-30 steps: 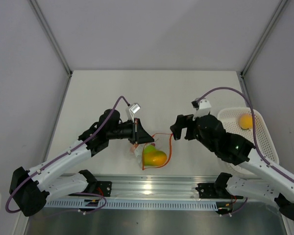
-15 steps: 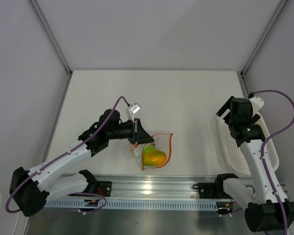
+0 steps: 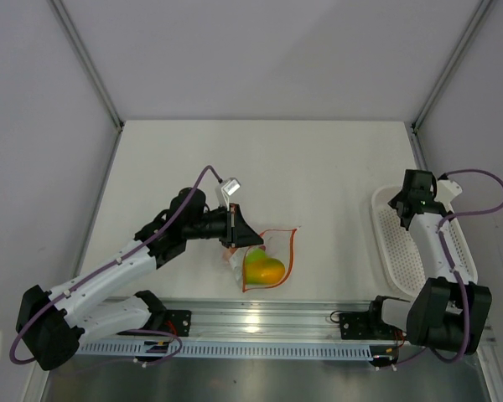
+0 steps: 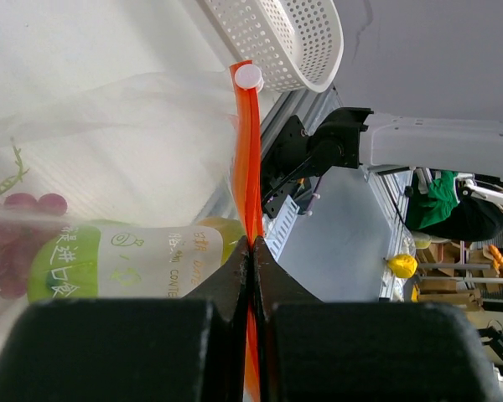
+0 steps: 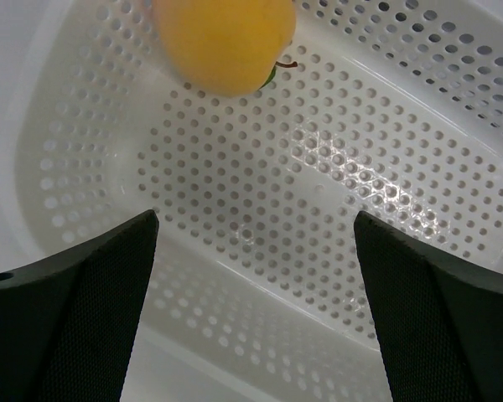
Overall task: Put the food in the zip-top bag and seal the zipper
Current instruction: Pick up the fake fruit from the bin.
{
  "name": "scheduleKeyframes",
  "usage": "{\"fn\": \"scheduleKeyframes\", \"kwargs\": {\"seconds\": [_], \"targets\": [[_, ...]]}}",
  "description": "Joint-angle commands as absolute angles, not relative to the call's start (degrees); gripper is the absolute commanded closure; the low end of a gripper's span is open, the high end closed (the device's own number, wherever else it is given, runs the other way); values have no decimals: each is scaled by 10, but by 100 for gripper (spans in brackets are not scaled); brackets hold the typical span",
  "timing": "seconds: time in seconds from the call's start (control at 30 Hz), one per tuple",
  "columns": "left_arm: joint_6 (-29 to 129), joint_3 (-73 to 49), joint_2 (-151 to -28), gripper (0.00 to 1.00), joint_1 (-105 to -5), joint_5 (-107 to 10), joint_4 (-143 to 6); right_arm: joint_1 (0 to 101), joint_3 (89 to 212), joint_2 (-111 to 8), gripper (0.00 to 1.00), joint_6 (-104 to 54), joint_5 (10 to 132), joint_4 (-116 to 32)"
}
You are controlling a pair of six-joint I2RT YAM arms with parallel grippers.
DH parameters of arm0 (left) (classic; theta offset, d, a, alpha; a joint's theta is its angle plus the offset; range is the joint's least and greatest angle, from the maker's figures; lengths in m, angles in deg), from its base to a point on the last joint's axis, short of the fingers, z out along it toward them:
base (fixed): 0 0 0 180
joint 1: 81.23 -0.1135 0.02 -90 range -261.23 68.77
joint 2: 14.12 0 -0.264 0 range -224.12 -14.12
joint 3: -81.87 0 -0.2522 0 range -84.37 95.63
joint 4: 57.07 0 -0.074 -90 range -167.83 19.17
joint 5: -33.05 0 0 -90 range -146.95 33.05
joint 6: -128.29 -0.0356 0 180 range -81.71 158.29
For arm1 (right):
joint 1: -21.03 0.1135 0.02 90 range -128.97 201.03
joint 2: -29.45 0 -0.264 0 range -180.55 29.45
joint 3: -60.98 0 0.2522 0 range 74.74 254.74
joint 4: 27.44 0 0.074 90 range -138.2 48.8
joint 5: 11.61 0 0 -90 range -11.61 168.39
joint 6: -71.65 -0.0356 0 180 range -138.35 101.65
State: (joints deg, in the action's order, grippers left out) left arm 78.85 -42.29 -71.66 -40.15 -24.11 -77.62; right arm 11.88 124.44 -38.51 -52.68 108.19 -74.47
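The clear zip-top bag (image 3: 268,260) lies near the table's front edge with lime green and yellow-orange fruit (image 3: 262,268) inside; dark red fruit (image 4: 21,205) shows through the plastic in the left wrist view. My left gripper (image 3: 235,228) (image 4: 251,251) is shut on the orange-red zipper (image 4: 246,151) at the bag's mouth. The white tab (image 4: 249,77) sits at the strip's far end. My right gripper (image 3: 412,199) (image 5: 256,243) is open and empty over the white mesh basket (image 3: 402,251). A yellow-orange fruit (image 5: 224,42) lies in the basket ahead of its fingers.
The white mesh basket (image 5: 386,193) stands at the right edge of the table. A metal rail (image 3: 260,322) runs along the near edge by the arm bases. Grey walls enclose the table on three sides.
My right arm has swung from beside the bag over to the basket at the right. The left gripper and the bag have not moved.
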Motion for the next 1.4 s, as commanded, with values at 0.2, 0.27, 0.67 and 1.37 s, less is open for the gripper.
{"fn": "scheduleKeyframes", "kwargs": {"seconds": [0.2, 0.27, 0.67, 1.37], "targets": [[778, -428, -712, 99, -405, -233, -768, 114, 1263, -478, 1, -399, 1146, -661], [777, -422, -717, 99, -405, -229, -770, 119, 1269, -503, 1, -390, 1145, -651], [757, -399, -710, 100, -405, -234, -817, 180, 1333, -635, 1, -351, 1295, -640], [748, -364, -777, 99, -405, -191, -809, 136, 1454, -788, 1, -344, 1310, -676]]}}
